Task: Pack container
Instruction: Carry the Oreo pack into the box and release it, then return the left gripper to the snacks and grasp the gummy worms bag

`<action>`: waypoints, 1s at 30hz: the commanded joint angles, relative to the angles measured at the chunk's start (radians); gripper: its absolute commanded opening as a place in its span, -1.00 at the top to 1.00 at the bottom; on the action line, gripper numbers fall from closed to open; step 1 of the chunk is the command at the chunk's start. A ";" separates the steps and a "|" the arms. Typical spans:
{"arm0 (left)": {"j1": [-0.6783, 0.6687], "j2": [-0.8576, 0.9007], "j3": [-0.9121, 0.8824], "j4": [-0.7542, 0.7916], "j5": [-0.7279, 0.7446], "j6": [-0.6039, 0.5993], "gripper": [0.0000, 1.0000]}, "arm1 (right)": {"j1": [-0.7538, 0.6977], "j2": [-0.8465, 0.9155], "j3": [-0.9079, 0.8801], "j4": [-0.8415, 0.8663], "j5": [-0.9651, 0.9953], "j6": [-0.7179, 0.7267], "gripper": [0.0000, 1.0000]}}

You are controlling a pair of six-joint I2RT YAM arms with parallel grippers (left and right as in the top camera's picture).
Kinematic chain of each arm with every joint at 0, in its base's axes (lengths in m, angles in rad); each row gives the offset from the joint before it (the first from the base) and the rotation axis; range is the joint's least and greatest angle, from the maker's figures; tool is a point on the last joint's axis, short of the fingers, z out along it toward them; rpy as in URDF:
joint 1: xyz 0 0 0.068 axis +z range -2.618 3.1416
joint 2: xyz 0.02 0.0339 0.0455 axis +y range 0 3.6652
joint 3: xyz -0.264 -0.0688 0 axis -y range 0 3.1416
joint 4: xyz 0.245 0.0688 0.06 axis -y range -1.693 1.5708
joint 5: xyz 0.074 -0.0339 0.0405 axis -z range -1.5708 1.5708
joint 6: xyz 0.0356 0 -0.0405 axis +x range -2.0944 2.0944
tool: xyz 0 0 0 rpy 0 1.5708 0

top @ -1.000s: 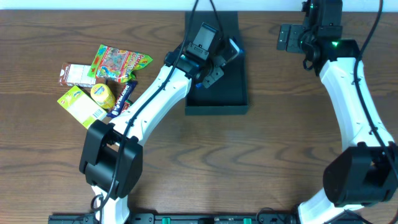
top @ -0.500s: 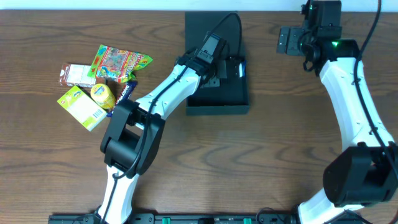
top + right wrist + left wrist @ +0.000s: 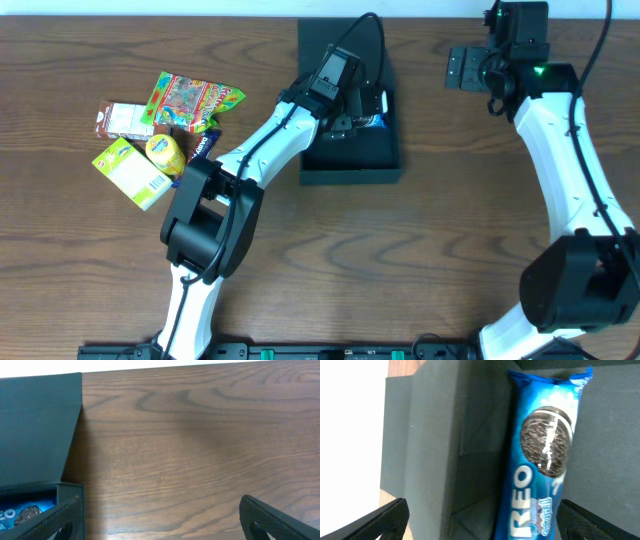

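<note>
The blue glossy plastic biscuit packet (image 3: pixel 540 460) carries the white brand lettering "OREO" along its length.

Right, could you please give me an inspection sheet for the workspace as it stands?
Surface: wooden table, no spills seen.
Job's things: container open, lid flap laid back; Oreo packet lying inside; snack packets piled on the table to its left, apart from it.
Clutter: nothing seen.
Grippers: left gripper over the container, jaws open, holding nothing; right gripper over bare table, jaws open, empty.
Cables: black cable loops over the lid; another runs by the right arm.
Surroundings: white wall beyond the far edge.
</note>
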 commanded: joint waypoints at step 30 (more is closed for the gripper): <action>0.171 -0.097 0.016 -0.335 -0.353 -1.915 -0.91 | -0.007 0.012 -0.006 -0.013 -0.031 -0.009 -0.99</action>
